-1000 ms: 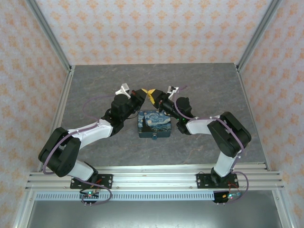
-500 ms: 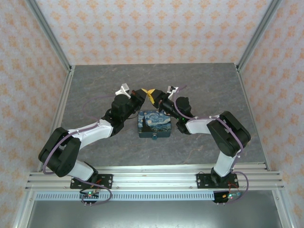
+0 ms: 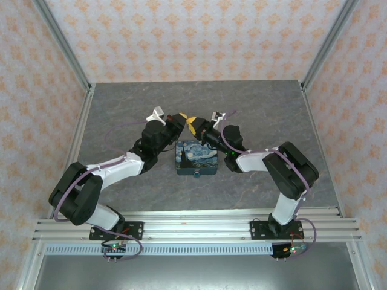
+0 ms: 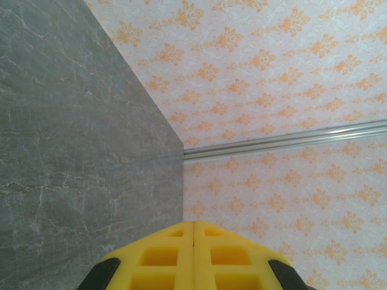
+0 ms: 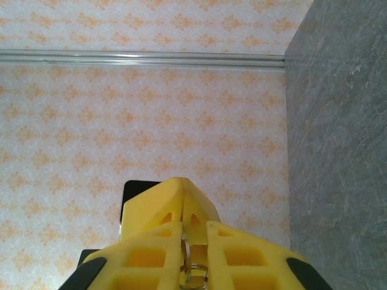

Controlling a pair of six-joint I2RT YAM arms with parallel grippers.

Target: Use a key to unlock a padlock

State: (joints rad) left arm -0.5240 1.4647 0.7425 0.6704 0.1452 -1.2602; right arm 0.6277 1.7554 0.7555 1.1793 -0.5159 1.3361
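A square box with a blue-and-yellow starry print on top lies flat on the grey table (image 3: pixel 266 115). Both grippers hover just behind it, tip to tip. My left gripper (image 3: pixel 183 118) (image 4: pixel 193 223) has its yellow fingers pressed together with nothing showing between them. My right gripper (image 3: pixel 193 125) (image 5: pixel 195 225) has a narrow gap between its fingers, and a metal key ring (image 5: pixel 192 266) sits in that gap. In the right wrist view the left gripper's shut fingers (image 5: pixel 172 199) stand directly beyond those tips. The key itself is hidden.
Patterned walls with aluminium posts (image 3: pixel 66 54) close in the table on three sides. Bare grey surface lies around the box. A metal rail (image 3: pixel 193 226) at the near edge carries the arm bases.
The right gripper has edged slightly left toward the left gripper, and its jaws have narrowed. The left arm and the box have not moved.
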